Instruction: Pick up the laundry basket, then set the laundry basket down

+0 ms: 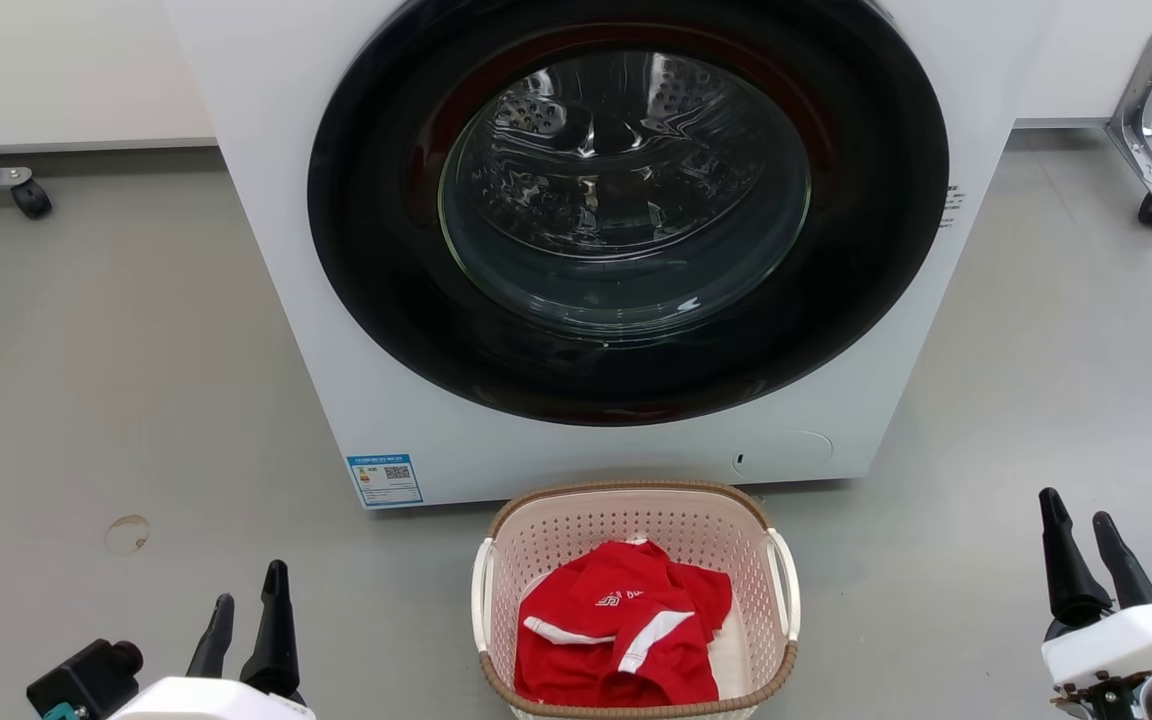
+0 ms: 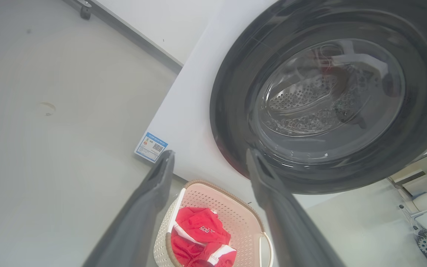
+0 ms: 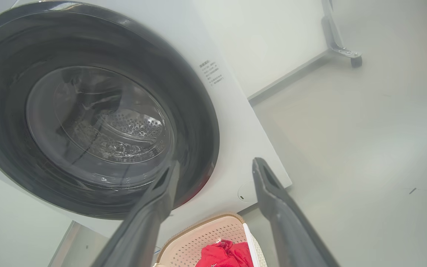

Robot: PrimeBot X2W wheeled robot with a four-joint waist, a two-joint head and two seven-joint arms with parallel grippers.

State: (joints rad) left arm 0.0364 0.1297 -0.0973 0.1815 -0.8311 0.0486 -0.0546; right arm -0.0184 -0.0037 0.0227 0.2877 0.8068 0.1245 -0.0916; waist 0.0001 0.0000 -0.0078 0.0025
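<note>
The pale pink-beige laundry basket (image 1: 766, 575) with a brown woven-look rim and two white side handles stands on the floor in front of the washer, low in the head view's middle. A red and white shirt (image 1: 621, 635) lies inside it. My left gripper (image 1: 251, 610) hangs open at the lower left, well apart from the basket. At the lower right my right gripper (image 1: 1084, 530) is open too, also clear of it. The basket (image 2: 235, 211) shows between the left fingers (image 2: 154, 185), and the basket (image 3: 206, 237) sits low between the right fingers (image 3: 269, 185).
A white front-loading washer (image 1: 286, 200) with a dark round door (image 1: 626, 200), shut, stands right behind the basket. Wheeled frame legs stand at the far left (image 1: 31, 197) and far right (image 1: 1151, 205). Grey floor (image 1: 86, 400) spreads on both sides.
</note>
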